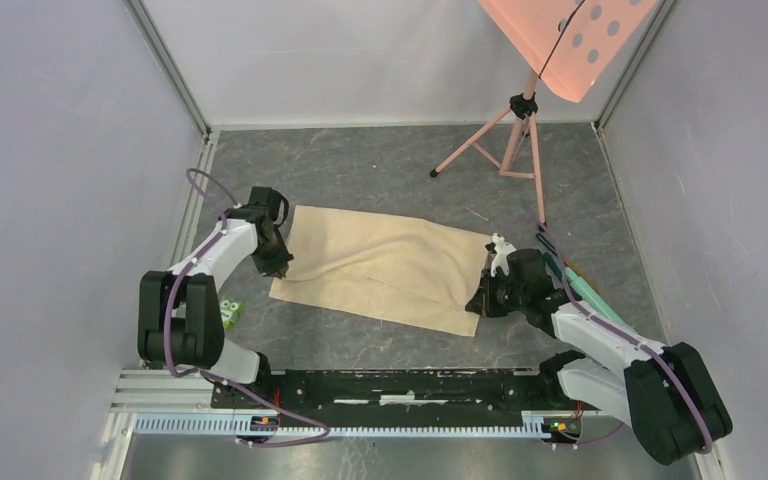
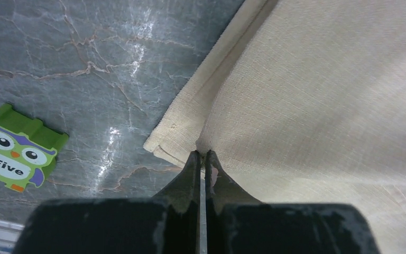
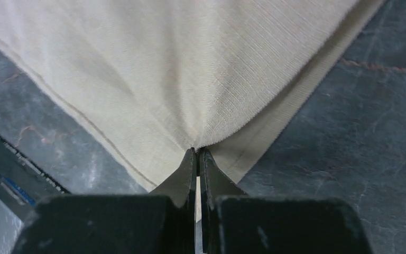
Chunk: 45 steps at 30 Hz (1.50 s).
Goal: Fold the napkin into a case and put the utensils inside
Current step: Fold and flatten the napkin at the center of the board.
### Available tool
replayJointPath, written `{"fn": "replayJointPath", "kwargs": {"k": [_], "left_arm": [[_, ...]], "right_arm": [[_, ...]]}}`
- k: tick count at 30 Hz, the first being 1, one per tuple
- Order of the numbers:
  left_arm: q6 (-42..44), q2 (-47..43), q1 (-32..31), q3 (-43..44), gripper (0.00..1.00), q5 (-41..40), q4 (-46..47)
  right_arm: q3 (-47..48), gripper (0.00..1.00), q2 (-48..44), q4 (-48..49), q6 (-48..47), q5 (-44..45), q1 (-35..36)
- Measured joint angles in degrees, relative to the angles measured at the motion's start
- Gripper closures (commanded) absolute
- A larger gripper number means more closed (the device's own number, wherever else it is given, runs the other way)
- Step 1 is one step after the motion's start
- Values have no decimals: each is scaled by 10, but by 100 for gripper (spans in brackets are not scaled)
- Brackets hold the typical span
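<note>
Status: left arm rises from its base at 7 o'clock of the top view, forearm angled toward 1 o'clock, wrist bent down. The left gripper (image 1: 280, 267) sits on the left short edge of the napkin (image 1: 385, 265), close to its near corner. Right arm reaches low from 5 o'clock toward 10 o'clock, and the right gripper (image 1: 481, 300) is at the napkin's near-right corner. Both sets of fingers are closed on cloth. Left wrist view: tips pinch the upper layer, with the lower layer's hemmed corner showing just beyond at 10 o'clock. Right wrist view: same, upper layer bunched into the tips, lower hem peeking out at 1–3 o'clock. Napkin lies doubled over, mid-table between the two grippers, with soft folds across its middle. Long axis runs roughly 9-to-3, right end dipped slightly toward 4. Green owl block (image 1: 230, 312) is on the table at 8 o'clock of the napkin, apart from it, beside the left arm. Pink tripod (image 1: 515, 140) stands at 1 o'clock, well apart.
</note>
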Motion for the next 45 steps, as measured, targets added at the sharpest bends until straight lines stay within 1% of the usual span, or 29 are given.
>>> {"fn": "replayJointPath", "kwargs": {"k": [4, 7, 11, 14, 17, 24, 28, 33, 40, 45], "left_arm": [[-23, 35, 0, -9, 98, -13, 1], [-33, 53, 0, -16, 98, -19, 0], [-40, 59, 0, -19, 98, -21, -2], [-40, 51, 0, -18, 98, -28, -2], [-40, 27, 0, -18, 98, -34, -6], [-42, -38, 0, -30, 98, -17, -8], [-59, -55, 0, -57, 98, 4, -13], [-80, -78, 0, -78, 98, 7, -26], [-98, -89, 0, -80, 98, 4, -46], [-115, -130, 0, -80, 98, -2, -65]], "right_arm": [[-3, 100, 44, 24, 24, 49, 0], [21, 100, 81, 43, 24, 85, -5], [70, 100, 140, 50, 2, 131, -18], [96, 100, 156, 30, -29, 155, -20], [110, 100, 145, -5, -56, 162, -20], [114, 100, 64, -61, -82, 149, -16], [114, 100, 62, -79, -86, 144, -16], [114, 100, 55, -100, -89, 142, -16], [114, 100, 18, -125, -89, 132, -16], [114, 100, -8, -141, -88, 122, -16]]}}
